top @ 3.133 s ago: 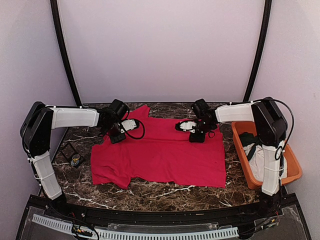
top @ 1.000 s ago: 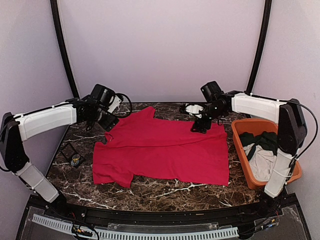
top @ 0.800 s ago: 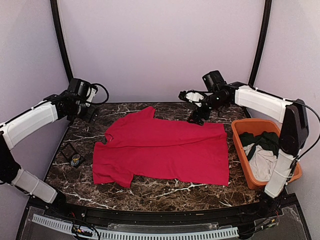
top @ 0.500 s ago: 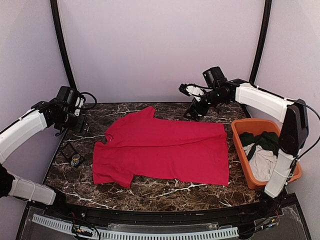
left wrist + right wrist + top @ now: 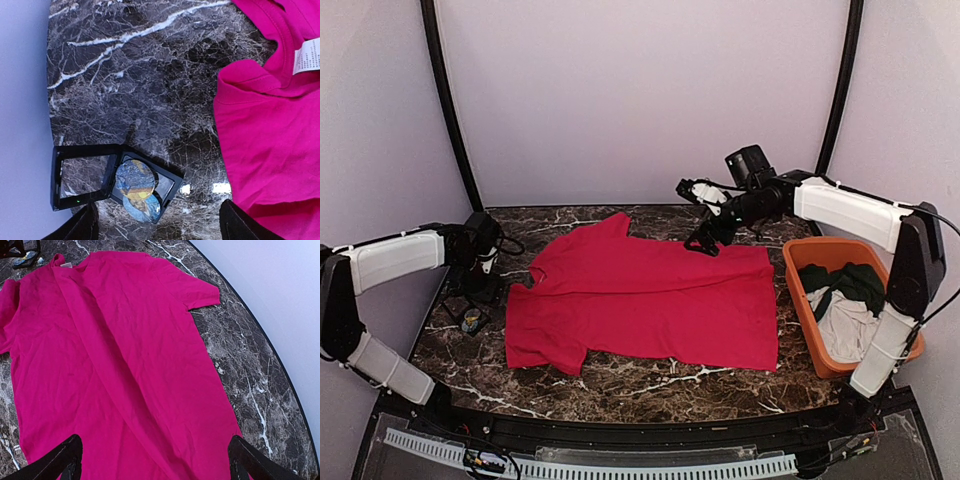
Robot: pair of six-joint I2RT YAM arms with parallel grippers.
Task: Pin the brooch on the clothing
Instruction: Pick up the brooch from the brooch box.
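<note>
At the right edge of the dark marble surface [image 5: 640, 375] stands an orange bin [image 5: 798, 295] holding a dark green garment [image 5: 845, 282] heaped at its far end and a white cloth [image 5: 845, 330] nearer the front; the right arm's upright link crosses the bin's near corner and hides part of it. Near the left edge lies a small black box [image 5: 155, 161], its lid folded flat open, with the brooch [image 5: 136, 187] in its tray. The brooch shows blue and yellow, and whether it is one round piece or two overlapping ones is hard to make out; its pin cannot be seen. The red T-shirt [image 5: 650, 305] is spread flat across the middle of the surface, collar towards the left, apart from the box. A white label [image 5: 307, 57] shows at the collar, its print too small to read. The left gripper [image 5: 160, 227] hangs just above the box with its fingers spread apart and nothing between them; only their dark tips enter the left wrist view. The right gripper [image 5: 155, 462] is raised over the shirt's far right part, its fingers wide apart and empty. Both wrist views cut the shirt off at their edges.
</note>
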